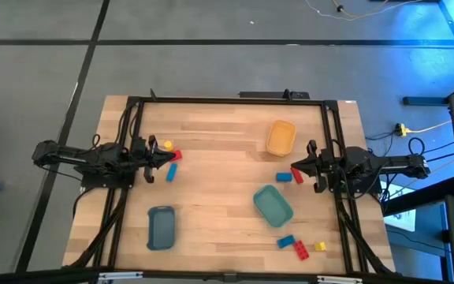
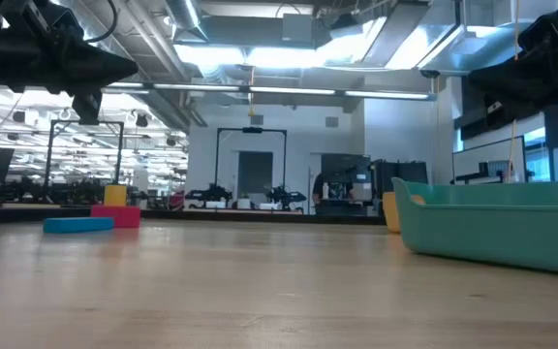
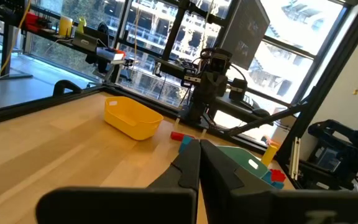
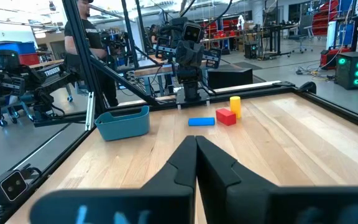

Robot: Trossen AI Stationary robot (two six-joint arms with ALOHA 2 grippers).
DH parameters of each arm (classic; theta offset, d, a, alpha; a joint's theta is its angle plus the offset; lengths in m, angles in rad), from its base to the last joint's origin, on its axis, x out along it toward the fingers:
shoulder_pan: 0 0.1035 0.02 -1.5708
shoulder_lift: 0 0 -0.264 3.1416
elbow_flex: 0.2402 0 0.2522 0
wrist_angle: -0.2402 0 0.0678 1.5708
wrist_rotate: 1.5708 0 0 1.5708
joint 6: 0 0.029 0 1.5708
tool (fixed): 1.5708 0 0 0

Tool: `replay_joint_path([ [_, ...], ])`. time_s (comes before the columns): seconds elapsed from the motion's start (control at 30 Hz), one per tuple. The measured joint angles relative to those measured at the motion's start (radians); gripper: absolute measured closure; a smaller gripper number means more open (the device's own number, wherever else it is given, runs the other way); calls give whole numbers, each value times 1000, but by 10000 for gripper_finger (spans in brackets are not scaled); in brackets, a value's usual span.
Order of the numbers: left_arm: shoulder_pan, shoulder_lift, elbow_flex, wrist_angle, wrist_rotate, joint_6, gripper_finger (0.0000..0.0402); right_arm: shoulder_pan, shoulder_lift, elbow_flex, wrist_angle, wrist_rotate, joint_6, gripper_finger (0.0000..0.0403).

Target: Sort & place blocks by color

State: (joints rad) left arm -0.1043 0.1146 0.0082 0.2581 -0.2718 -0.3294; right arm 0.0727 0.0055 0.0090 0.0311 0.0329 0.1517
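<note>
Pale wooden boards made up the table (image 1: 219,166), framed by a dark rail on a grey floor. From above, the left gripper (image 1: 166,161) hovered at the left edge with its fingers pressed together on nothing, and just beyond its tips lay three blocks: a yellow block (image 1: 167,144), a red block (image 1: 176,155) and a blue block (image 1: 172,171), the blue one lying with its long axis roughly front to back, the red one closest to the tips. The right gripper (image 1: 296,170) waited at the right edge, likewise closed and empty, with a second blue block (image 1: 284,177) and a second red block (image 1: 298,177) almost at its tips. A third cluster (image 1: 301,247) of blue, red and yellow pieces sat near the front, past the teal tray (image 1: 273,206); the yellow tray (image 1: 280,137) stood toward the back and the slate-blue tray (image 1: 161,227) at front left. At table height, the teal tray's wall filled the right side, while the left-hand blocks showed far off as a small stack of colours, though which touched which was hard to say. Past the left wrist's closed fingers (image 3: 211,168), the yellow tray and the right arm stood across the table. Past the right wrist's closed fingers (image 4: 182,163), the left-hand trio sat well ahead, beside the slate-blue tray.
</note>
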Motion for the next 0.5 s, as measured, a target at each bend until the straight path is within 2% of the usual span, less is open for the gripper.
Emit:
replay_joint_path([
  [0.27, 0, 0, 0, 0, 0, 0, 401, 0, 0, 0, 0, 0, -1, 393],
  [0.4, 0, 0, 0, 0, 0, 0, 401, 0, 0, 0, 13, 2, -130, 393],
  [0.5, 0, 0, 0, 0, 0, 0, 401, 0, 0, -1, 91, 1, -114, 393],
])
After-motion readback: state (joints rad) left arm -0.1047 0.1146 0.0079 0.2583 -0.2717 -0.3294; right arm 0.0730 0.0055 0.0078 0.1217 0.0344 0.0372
